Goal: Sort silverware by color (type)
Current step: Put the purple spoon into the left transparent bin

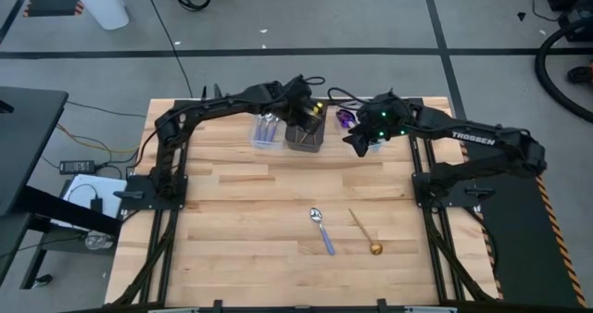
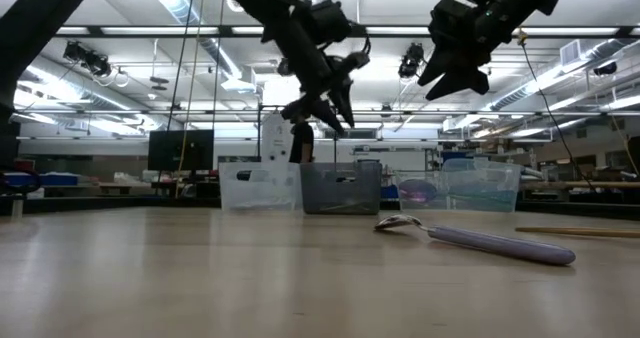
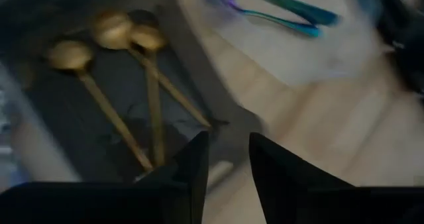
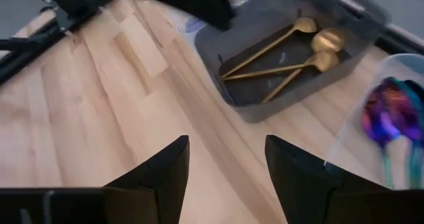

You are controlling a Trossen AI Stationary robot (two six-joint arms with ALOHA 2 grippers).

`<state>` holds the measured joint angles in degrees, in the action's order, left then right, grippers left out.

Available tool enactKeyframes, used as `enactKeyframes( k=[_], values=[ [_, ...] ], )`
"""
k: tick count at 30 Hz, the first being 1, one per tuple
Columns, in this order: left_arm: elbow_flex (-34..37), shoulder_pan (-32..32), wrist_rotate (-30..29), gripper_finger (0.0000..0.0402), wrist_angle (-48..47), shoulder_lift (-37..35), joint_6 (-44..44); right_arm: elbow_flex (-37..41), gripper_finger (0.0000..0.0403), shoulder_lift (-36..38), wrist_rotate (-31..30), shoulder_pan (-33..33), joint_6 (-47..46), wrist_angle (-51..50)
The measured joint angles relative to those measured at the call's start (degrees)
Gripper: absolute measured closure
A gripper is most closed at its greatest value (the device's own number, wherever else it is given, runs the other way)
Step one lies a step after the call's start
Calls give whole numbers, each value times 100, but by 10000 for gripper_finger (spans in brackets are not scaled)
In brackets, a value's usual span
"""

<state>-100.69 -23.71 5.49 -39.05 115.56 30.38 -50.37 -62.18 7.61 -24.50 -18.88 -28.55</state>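
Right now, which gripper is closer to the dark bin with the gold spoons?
Left. The left gripper hangs right over the dark bin; the right gripper is off to its side, by the clear bin.

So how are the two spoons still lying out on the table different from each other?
The silver spoon has a pale, shiny finish; the gold spoon is yellow. The silver spoon's bowl points toward the bins, while the gold spoon's bowl points toward the table's front edge. They lean the same way, roughly parallel. Both are slim, lie flat and are not yet sorted.
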Motion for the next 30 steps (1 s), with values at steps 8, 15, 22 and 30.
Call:
enactKeyframes(
  k=[8,15,22,30],
  values=[
    [-2,739,850,285,-102,-135,242,0,196,221,-52,-79,258,-255],
    [-2,1616,936,285,-392,-135,1254,0,196,305,53,-82,301,-365],
    [-2,2368,395,285,-382,-135,2324,0,196,287,55,-75,308,-619],
    [-2,3040,-472,285,-382,-135,4066,0,196,286,263,-78,202,-538]
  ],
)
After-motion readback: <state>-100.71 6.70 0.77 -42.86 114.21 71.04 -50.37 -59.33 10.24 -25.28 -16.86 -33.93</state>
